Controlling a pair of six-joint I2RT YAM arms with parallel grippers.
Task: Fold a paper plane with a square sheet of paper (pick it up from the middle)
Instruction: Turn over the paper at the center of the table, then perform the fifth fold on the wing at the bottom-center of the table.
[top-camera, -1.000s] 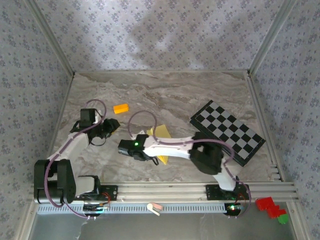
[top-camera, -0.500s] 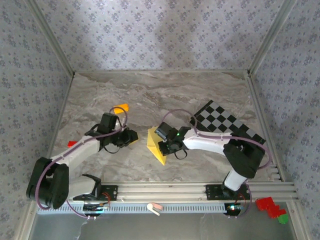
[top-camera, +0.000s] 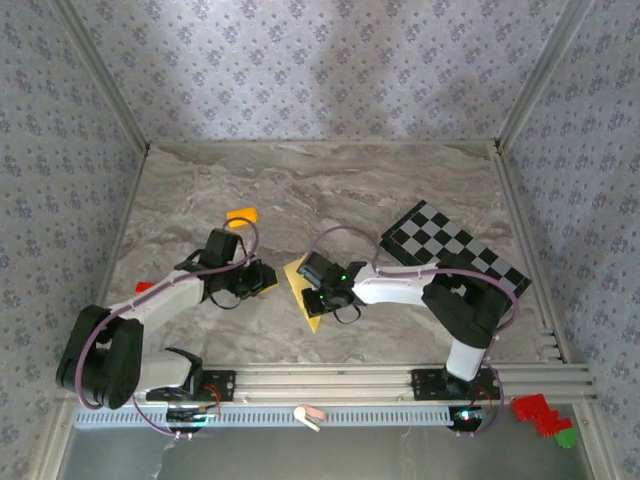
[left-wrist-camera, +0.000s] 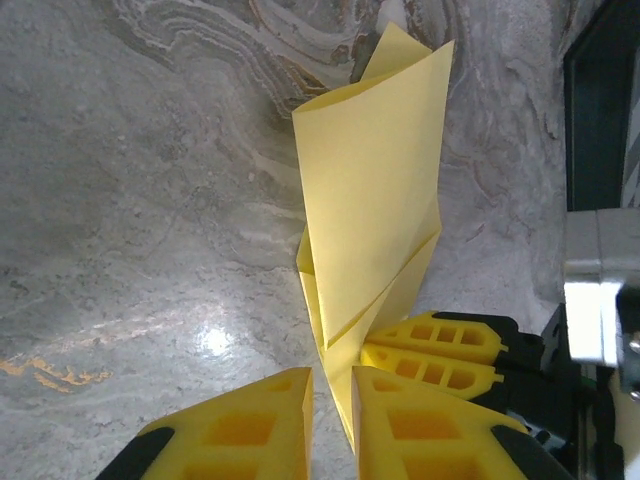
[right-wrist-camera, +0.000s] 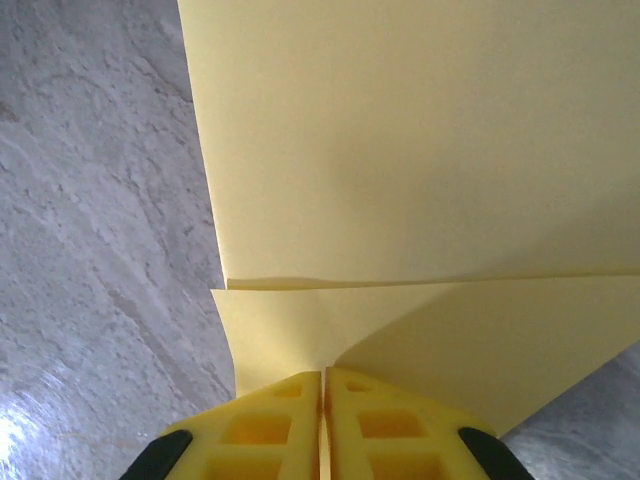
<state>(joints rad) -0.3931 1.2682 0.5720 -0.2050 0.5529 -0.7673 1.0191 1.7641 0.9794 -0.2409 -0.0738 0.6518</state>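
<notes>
Right fingers (right-wrist-camera: 265, 435) are clamped together on the folded square sheet of paper (right-wrist-camera: 400, 130). Left fingers (left-wrist-camera: 235, 435) are nearly together off to the left of the sheet, not gripping it. The sheet stands mid-frame in the top view, over the surface (left-wrist-camera: 150, 200). Pinching near the crease and pulling evenly should avoid tearing.

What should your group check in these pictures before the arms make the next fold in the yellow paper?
1. Right gripper shut on the paper sheet: ok.
2. Left gripper closed on the sheet's lower tip: no, it is off to the left of the paper.
3. Grippers clear of each other: cannot tell, their fingers sit very near.
4. Orange block apart from the paper: ok.
5. Checkered board apart from the paper: ok.
6. Folded edges lined up: cannot tell.
</notes>
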